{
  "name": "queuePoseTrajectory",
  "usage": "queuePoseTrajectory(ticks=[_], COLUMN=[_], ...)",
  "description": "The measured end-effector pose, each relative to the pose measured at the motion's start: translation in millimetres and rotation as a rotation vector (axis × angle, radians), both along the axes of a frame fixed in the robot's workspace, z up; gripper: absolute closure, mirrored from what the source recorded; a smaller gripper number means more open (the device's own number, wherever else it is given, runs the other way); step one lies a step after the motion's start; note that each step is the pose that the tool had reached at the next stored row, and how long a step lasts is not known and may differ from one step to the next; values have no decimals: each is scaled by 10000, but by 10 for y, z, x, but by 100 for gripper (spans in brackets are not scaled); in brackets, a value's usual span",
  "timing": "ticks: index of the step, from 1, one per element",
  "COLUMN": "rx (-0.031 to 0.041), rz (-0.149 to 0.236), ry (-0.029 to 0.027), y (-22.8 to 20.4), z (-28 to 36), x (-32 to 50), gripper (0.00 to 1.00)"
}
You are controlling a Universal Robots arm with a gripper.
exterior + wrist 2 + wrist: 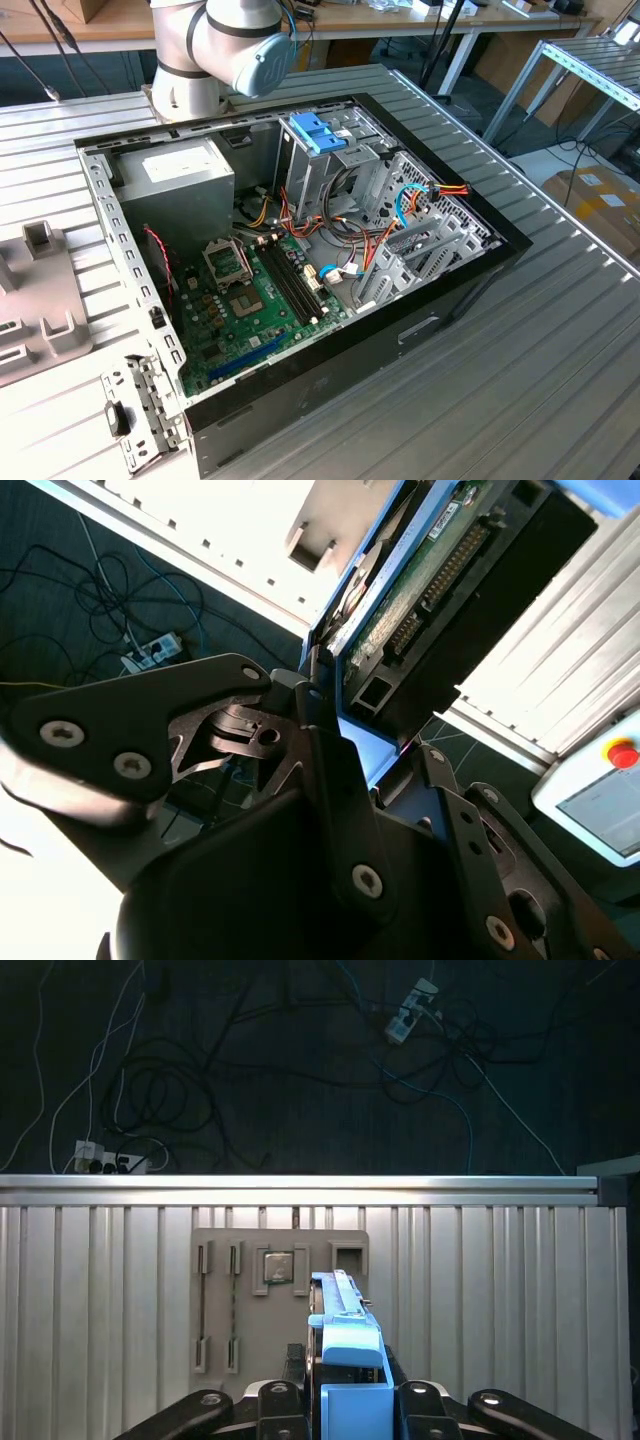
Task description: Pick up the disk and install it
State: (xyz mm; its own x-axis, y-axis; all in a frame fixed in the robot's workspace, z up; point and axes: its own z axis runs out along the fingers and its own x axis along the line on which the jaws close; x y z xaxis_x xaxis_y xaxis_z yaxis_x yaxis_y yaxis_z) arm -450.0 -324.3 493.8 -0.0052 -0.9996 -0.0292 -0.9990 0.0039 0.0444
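The disk (345, 1345) shows edge-on in the first wrist view, its light-blue carrier and blue end tab sticking out between my fingers. My gripper (345, 1405) is shut on it, with a dark finger on either side. Beyond it lies the grey fixture plate (225, 1290) on the ribbed table. In the second wrist view the disk (415, 600) shows its green circuit-board side and light-blue frame, and my gripper (365, 755) clamps its near end. The open computer case (470, 285) lies on the table in the exterior view.
Inside the case are the green motherboard (255, 310), a grey power supply (180, 175) and a metal drive cage with a blue plastic part (318, 132). The arm's base (215, 50) stands behind the case. The grey fixture plate (40, 300) is at the exterior view's left. Cables lie on the floor (300, 1060).
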Motion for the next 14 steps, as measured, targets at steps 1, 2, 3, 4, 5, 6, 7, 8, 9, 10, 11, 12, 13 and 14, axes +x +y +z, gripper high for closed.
queuePoseTrajectory(ticks=[1, 2, 3, 4, 5, 6, 7, 8, 9, 10, 11, 12, 13, 14], rx=[0, 0, 0, 0, 0, 0, 0, 0, 0, 0, 0, 0, 0, 0], rz=[0, 0, 0, 0, 0, -1, 0, 0, -1, 0, 0, 0, 0, 0], ry=[0, -1, 0, 0, 0, -1, 0, 0, 0, 0, 0, 0, 0, -1], y=[-5, -7, -10, -17, -21, -24, -27, -29, -31, -33, -35, -37, -40, -41], z=[0, 0, 0, 0, -1, -1, -1, -1, -1, -1, -1, -1, -1, -2], x=[0, 0, 0, 0, 0, 0, 0, 0, 0, 0, 0, 0, 0, 0], gripper=[63, 63, 63, 63, 63, 63, 63, 63, 63, 63, 63, 63, 63, 63])
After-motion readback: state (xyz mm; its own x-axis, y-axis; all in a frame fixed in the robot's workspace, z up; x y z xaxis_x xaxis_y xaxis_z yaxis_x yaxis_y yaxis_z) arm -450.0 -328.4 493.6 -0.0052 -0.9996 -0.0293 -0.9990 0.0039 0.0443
